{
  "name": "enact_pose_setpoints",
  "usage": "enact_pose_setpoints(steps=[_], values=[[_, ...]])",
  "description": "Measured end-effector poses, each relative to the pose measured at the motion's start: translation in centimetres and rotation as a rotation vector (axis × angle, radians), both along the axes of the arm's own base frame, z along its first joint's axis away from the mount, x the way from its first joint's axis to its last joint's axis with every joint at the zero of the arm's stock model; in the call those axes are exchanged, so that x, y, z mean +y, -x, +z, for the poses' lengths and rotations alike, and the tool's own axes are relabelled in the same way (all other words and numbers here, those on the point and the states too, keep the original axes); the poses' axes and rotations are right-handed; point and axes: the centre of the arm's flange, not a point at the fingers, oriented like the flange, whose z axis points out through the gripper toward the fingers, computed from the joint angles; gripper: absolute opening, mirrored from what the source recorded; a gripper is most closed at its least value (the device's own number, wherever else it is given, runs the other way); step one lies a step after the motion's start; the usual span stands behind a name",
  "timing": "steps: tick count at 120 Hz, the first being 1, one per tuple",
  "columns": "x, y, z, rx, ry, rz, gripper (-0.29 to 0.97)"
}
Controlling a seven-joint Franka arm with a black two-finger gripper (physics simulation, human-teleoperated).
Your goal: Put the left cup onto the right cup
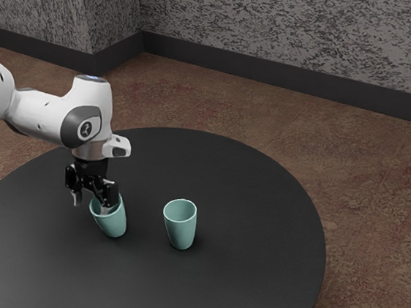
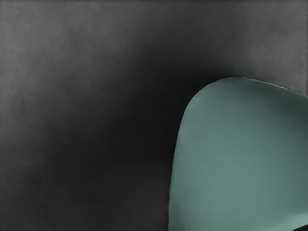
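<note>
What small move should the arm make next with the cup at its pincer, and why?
Probably lift straight up a little. The pincer grips the rim of the left cup, which is tilted and low at the table; the right cup stands upright beside it, apart.

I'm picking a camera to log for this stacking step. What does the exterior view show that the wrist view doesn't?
Exterior view adds: the gripper pinching the tilted left cup at its rim, and the upright right cup apart. Wrist view adds: a close look at that cup's rounded side. Shared: the teal left cup and the black table.
</note>
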Motion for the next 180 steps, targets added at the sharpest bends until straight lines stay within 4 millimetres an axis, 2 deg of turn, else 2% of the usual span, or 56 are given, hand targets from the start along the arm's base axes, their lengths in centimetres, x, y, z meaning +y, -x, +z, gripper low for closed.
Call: enact_pose_setpoints(steps=[31,54,68,92,133,143,164,180], values=[[0.0,-0.4,0.5,-0.022,0.0,-0.004,0.14],[0.0,-0.7,1.2,-0.038,-0.002,-0.006,-0.02],[-0.1,-1.1,1.9,-0.054,-0.005,-0.011,-0.06],[0.0,-2.2,4.4,-0.099,-0.015,-0.016,-0.09],[0.4,-5.6,12.9,-0.203,-0.032,-0.017,-0.11],[0.1,-6.1,14.4,-0.215,-0.035,-0.022,-0.11],[-0.6,-6.9,16.1,-0.226,-0.036,-0.033,-0.11],[-2.3,-8.2,17.6,-0.246,-0.031,-0.058,-0.11]])
